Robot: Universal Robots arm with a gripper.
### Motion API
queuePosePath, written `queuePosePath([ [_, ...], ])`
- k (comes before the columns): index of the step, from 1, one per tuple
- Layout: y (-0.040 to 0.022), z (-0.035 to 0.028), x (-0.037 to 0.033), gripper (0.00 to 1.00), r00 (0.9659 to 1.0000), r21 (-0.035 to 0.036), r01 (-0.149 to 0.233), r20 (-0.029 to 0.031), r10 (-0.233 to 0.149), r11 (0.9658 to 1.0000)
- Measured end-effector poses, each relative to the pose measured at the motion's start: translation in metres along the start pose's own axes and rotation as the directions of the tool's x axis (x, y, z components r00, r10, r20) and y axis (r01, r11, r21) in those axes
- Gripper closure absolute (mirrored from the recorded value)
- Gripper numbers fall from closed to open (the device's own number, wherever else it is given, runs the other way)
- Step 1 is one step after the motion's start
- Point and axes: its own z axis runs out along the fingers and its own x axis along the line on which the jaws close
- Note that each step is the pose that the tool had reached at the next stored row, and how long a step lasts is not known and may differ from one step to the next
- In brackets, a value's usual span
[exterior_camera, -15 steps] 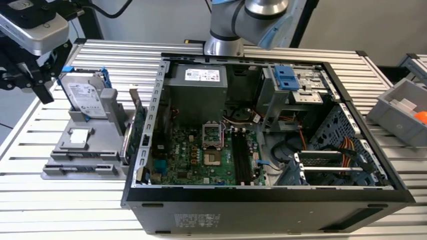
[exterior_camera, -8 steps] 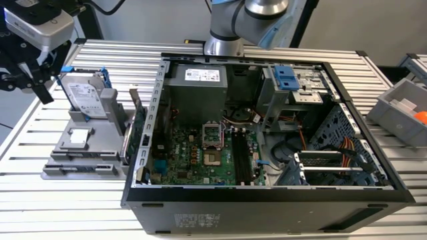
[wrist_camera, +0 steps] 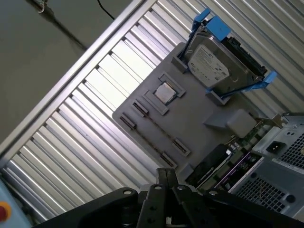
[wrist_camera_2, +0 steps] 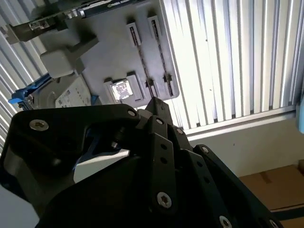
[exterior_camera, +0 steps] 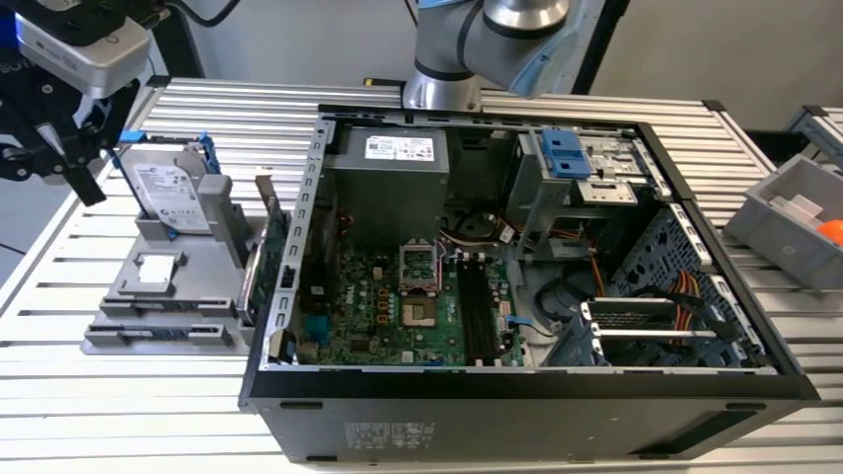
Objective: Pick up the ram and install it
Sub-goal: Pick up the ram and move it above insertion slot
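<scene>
Jaws (wrist_camera: 164, 174) look pressed together in the first wrist view: tips meet, nothing pinched. Past the tips and well apart from them, the grey holder (wrist_camera: 199, 118) sits on the slatted table (wrist_camera: 90, 137). In line outward from the tips: two clip-ended rails, then a small chip (wrist_camera: 165, 93), then the hard drive (wrist_camera: 216, 64) in its blue frame. I take the ram (wrist_camera: 157, 129) to be the thin dark strip on edge between one pair of clips, but it is too thin to be sure.

Second wrist view: same holder ahead of the tips, rails closest, jaws closed on nothing. A bluish patch shows through the linkage behind the tips. Can't tell what it is.

Exterior view: jaws hang high over the table, touching nothing. The holder is below them and off toward the open PC case (exterior_camera: 527, 385). A green card (exterior_camera: 270, 247) stands between the holder and the case wall.

Risks, my read:
- The strip is thin and on edge, so a skewed or off-centre pinch could tilt it or let it slip.
- The rails sit close together with clips at the ends, so jaws spread too wide could snag the neighbouring rail.
- The case wall and card crowd the way to the board slots (exterior_camera: 472, 306). A tilted stick would likely jam rather than seat.
</scene>
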Motion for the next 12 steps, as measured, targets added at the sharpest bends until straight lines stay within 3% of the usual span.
queuePosePath([
  [12,0.0000,0.0000,0.0000,1.00,0.9998,0.0001,0.018,-0.0009,-0.018,0.9998],
])
